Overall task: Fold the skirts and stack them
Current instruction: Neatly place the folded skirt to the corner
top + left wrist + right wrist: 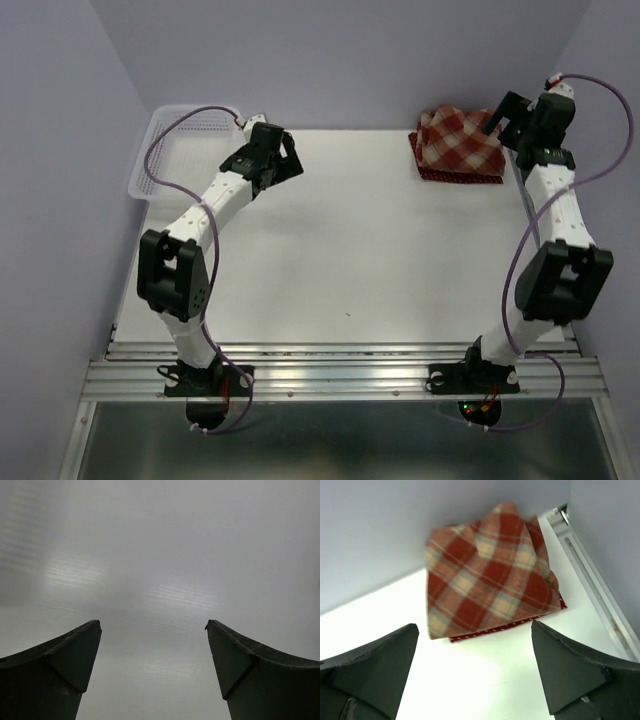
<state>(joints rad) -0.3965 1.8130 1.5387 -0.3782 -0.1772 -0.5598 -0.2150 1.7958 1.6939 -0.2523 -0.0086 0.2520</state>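
1. Right gripper [503, 118] hangs at the far right corner of the table [350, 250], high above the right edge of the skirts [458, 150]. Its jaws stand wide apart and nothing is between them.
2. Left gripper [284, 163] sits at the far left, also spread wide and holding nothing. Its own camera shows only bare pale surface beyond the dark fingers [65, 655].
3. Just beside the left gripper, a white mesh basket [175, 140] occupies the far left corner. The back wall [350, 60] stands close behind the skirts, and a metal rail [590, 570] runs along the table's right edge. Nothing lies between the right gripper and the pile.
4. The skirts lie as one folded pile, slightly wider from left to right than deep, its front edge roughly parallel to the back wall.
5. On top is the plaid skirt [490, 590], soft red-and-cream check, humped up towards the wall. Under it a dark red dotted edge [505, 629] peeks out flat along the front; I cannot tell how many layers.
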